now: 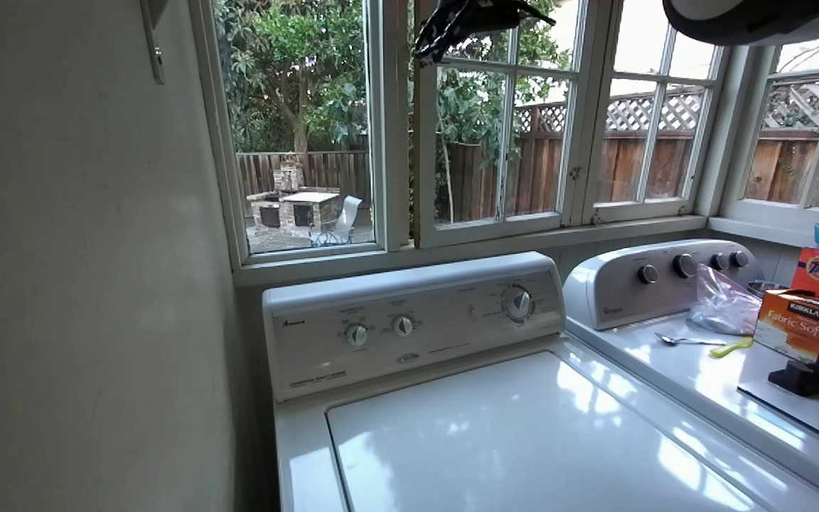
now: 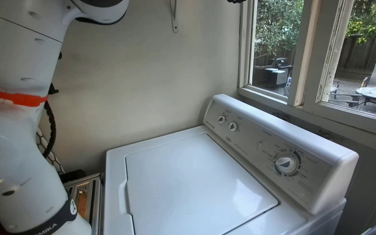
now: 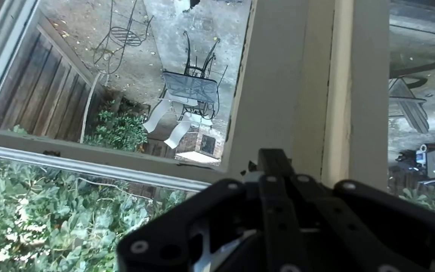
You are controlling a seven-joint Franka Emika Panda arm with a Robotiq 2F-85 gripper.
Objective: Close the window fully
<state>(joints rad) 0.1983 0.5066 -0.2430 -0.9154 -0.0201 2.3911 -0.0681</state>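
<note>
The window is a white-painted sash [image 1: 428,156] at the middle of an exterior view, with fence and shrubs behind its glass. Its tan side edge shows, with a narrow strip of greenery between it and the post. Thin bars divide its glass. Its stile [image 2: 330,55] shows at the right of an exterior view. In the wrist view, which stands upside down, the wide grey stile [image 3: 270,87] is in front of my gripper [image 3: 276,162]. The fingers are together and hold nothing visible. I cannot tell whether they touch the stile. The gripper [image 1: 434,46] shows before the sash's upper left.
A white washer [image 1: 495,441] stands below the window, its control panel [image 2: 266,153] against the sill. A silver-panelled machine [image 1: 665,284] with detergent boxes [image 1: 807,323] is beside it. A single-pane window [image 1: 379,142] adjoins the left wall [image 1: 97,249]. The arm [image 2: 15,147] fills an exterior view's left.
</note>
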